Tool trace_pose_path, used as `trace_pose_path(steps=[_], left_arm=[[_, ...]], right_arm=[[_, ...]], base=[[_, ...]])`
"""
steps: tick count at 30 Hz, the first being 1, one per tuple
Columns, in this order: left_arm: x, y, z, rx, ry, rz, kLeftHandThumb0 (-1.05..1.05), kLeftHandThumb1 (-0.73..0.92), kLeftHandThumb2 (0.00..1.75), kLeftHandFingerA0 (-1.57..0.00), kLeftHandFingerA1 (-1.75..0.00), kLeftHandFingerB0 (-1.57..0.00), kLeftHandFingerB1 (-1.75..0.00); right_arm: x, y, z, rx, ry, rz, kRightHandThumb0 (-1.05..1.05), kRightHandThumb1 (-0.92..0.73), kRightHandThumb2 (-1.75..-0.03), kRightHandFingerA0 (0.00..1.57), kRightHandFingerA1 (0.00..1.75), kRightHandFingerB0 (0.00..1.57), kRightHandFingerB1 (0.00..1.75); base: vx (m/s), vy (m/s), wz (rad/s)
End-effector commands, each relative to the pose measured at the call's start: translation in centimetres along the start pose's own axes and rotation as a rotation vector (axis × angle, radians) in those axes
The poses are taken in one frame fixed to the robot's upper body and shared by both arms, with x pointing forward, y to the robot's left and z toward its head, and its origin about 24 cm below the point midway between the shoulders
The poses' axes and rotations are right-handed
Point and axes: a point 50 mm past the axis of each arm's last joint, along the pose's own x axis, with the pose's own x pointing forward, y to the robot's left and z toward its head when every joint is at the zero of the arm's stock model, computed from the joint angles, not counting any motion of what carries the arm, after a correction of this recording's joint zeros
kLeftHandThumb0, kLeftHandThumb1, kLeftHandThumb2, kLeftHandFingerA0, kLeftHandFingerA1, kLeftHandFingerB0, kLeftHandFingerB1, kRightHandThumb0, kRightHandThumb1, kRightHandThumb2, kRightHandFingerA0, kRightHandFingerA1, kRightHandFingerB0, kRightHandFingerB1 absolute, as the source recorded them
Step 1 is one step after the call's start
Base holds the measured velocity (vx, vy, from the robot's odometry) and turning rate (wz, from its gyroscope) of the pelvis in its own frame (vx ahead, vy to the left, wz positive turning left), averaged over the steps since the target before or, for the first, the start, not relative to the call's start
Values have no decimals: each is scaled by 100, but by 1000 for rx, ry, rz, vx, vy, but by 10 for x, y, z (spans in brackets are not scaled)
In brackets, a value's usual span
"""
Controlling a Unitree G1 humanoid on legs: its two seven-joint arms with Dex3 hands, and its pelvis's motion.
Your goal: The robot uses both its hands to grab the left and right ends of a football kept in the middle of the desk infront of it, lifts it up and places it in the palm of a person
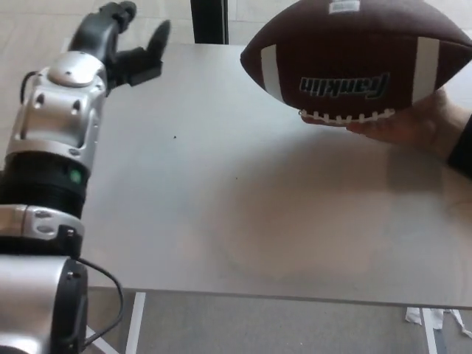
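A brown football [354, 63] with white stripes and laces rests on a person's open palm [402, 125] above the right far part of the grey desk [251, 206]. My left hand [122, 44] is open at the upper left, well away from the ball, its black fingers spread with nothing between them. Below it my silver left forearm [51, 140] runs down the left edge of the head view. No part of my right hand shows.
A dark sleeve [463, 147] of the person enters at the right edge. A black post [208, 21] stands behind the desk's far edge. A black cable [103, 284] loops by my left arm at the bottom left.
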Motion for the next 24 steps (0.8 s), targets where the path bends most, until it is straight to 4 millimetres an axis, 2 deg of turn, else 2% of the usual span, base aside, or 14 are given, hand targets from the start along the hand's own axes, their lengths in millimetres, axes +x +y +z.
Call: trace_pose_path(steps=[1, 5, 7, 9, 11, 12, 13, 14, 16, 18, 19, 22, 23, 24], left_arm=[[-77, 95, -13, -343, -220, 66, -101, 76, 105, 0, -22, 0, -1], [-128, 129, -38, -337, -290, 158, -76, 87, 75, 0, -11, 0, -2], [-178, 156, -55, -281, -310, 229, -85, 65, 107, 0, -42, -4, -29], [-231, 176, -70, -212, -324, 349, -84, 81, 65, -7, -70, -5, -52], [-276, 191, -76, -156, -334, 490, -83, 64, 103, -14, -65, -5, -52], [-301, 201, -83, -177, -353, 550, -82, 62, 101, -14, -65, -5, -52], [-318, 208, -88, -167, -359, 602, -82, 64, 103, -15, -64, -5, -52], [-339, 215, -92, -164, -378, 655, -85, 81, 65, -11, -67, -5, -50], [-362, 220, -97, -171, -417, 712, -83, 82, 66, -8, -69, -4, -52], [-413, 250, -126, -194, -515, 831, -87, 63, 103, -23, -63, -2, -52], [-424, 257, -132, -226, -530, 883, -92, 75, 63, -35, -63, -19, -52], [-448, 270, -148, -319, -573, 1018, -92, 75, 63, -42, -62, -22, -55], [-454, 273, -152, -351, -572, 1077, -96, 62, 79, -41, -64, -20, -57], [-459, 274, -156, -372, -555, 1151, -91, 81, 64, -41, -66, -19, -57]], right_arm=[[-35, -66, 46, -154, -161, 141, -99, -74, -106, 0, 0, 0, 4], [-72, -101, 64, -219, -248, 135, -105, -80, -121, 0, 25, 0, 25], [-109, -125, 81, -203, -293, 92, -105, -74, -117, 0, 56, 13, 55], [-148, -151, 95, -257, -364, 48, -98, -92, -70, 0, 84, 13, 60], [-180, -170, 99, -266, -398, -1, -97, -92, -70, 0, 83, 10, 58], [-202, -185, 101, -289, -400, -27, -105, -78, -117, 1, 67, 13, 54], [-216, -194, 102, -314, -408, -63, -105, -78, -118, 6, 69, 8, 57], [-233, -204, 103, -334, -426, -109, -101, -75, -97, 6, 72, 9, 61], [-247, -219, 103, -315, -447, -190, -99, -91, -68, 13, 81, 8, 61], [-279, -264, 104, -314, -562, -460, -88, -71, -102, 28, 70, 18, 60], [-285, -272, 104, -303, -562, -563, -89, -67, -111, 100, 107, 26, 62], [-301, -289, 106, -293, -614, -801, -94, -75, -116, 72, 106, 20, 63], [-305, -293, 107, -292, -679, -867, -84, -90, -66, 44, 103, 16, 60], [-309, -299, 105, -259, -733, -947, -83, -84, -65, 47, 91, 13, 57]], base=[[0, 0, 0], [0, 0, 0], [0, 0, 0], [0, 0, 0], [0, 0, 0], [0, 0, 0], [0, 0, 0], [0, 0, 0], [0, 0, 0], [0, 0, 0], [0, 0, 0], [0, 0, 0], [0, 0, 0], [0, 0, 0]])
